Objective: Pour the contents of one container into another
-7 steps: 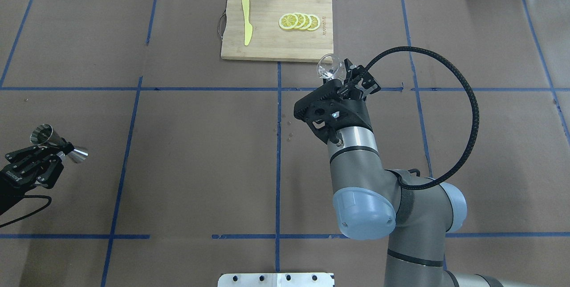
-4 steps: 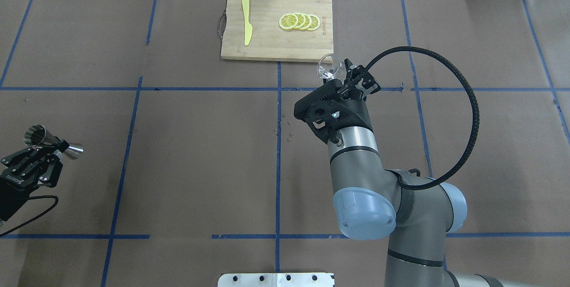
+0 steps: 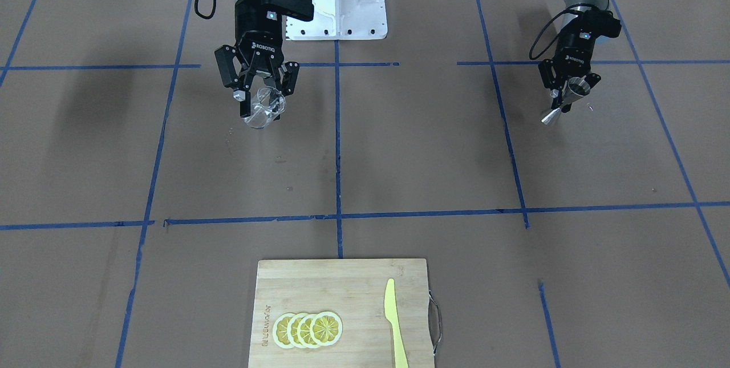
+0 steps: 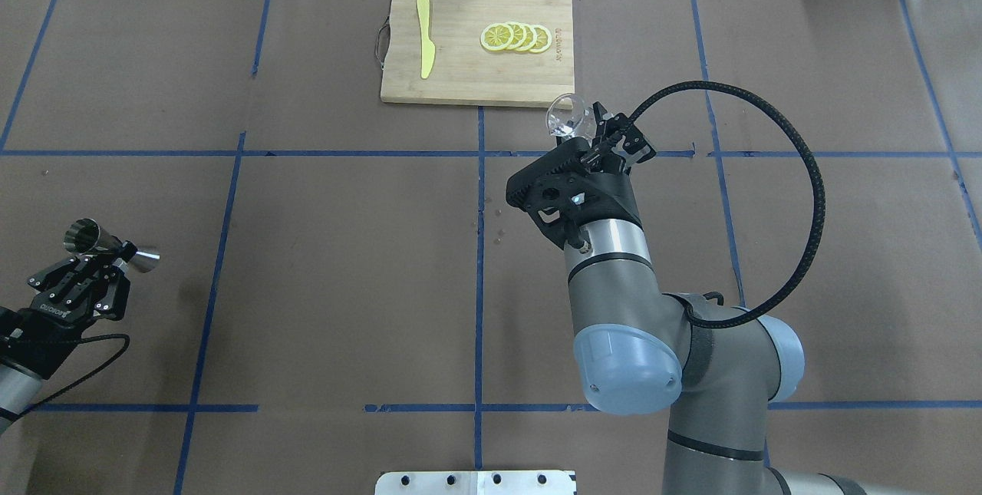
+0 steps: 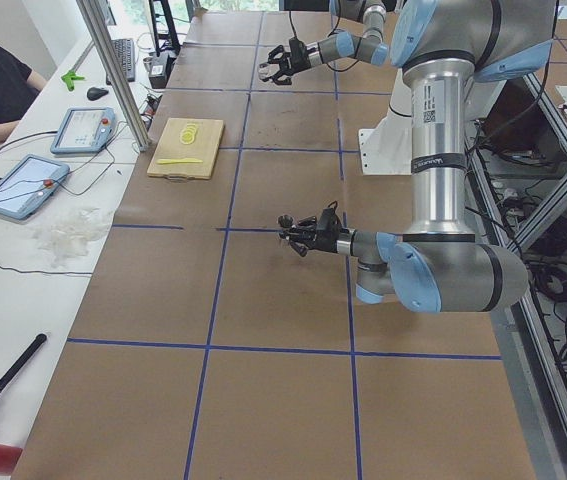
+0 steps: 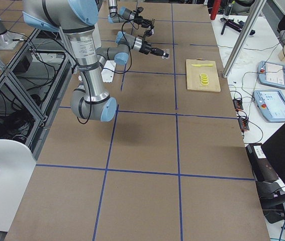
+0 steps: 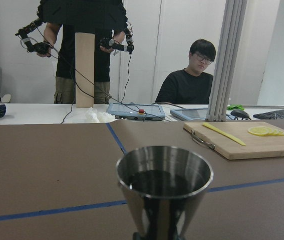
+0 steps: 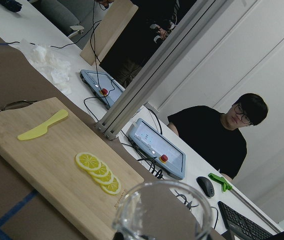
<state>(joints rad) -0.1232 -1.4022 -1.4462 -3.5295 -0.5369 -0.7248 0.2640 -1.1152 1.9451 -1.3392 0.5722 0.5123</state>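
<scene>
The clear glass measuring cup [image 4: 566, 114] hangs tilted above the table near the cutting board's front corner, and my right gripper [image 4: 592, 131] is shut on it. From across the table the cup [image 3: 263, 110] sits between the right gripper's [image 3: 263, 102] fingers. Its rim [image 8: 157, 207] fills the bottom of the right wrist view. At the table's left edge my left gripper [image 4: 113, 255] is shut on the narrow waist of the shiny steel jigger [image 4: 107, 243]. The jigger [image 3: 564, 102] is held slanted off the surface. Its open cone [image 7: 164, 186] stands close before the left wrist camera.
A bamboo cutting board [image 4: 476, 80] lies at the far middle of the table with a yellow knife [image 4: 424, 38] and several lemon slices [image 4: 515, 37] on it. Blue tape lines cross the brown table cover. Operators, tablets and a metal post stand beyond the far edge.
The left gripper with the jigger drifted left, then came back right and slightly lower. The right arm and the glass cup have stayed put.
</scene>
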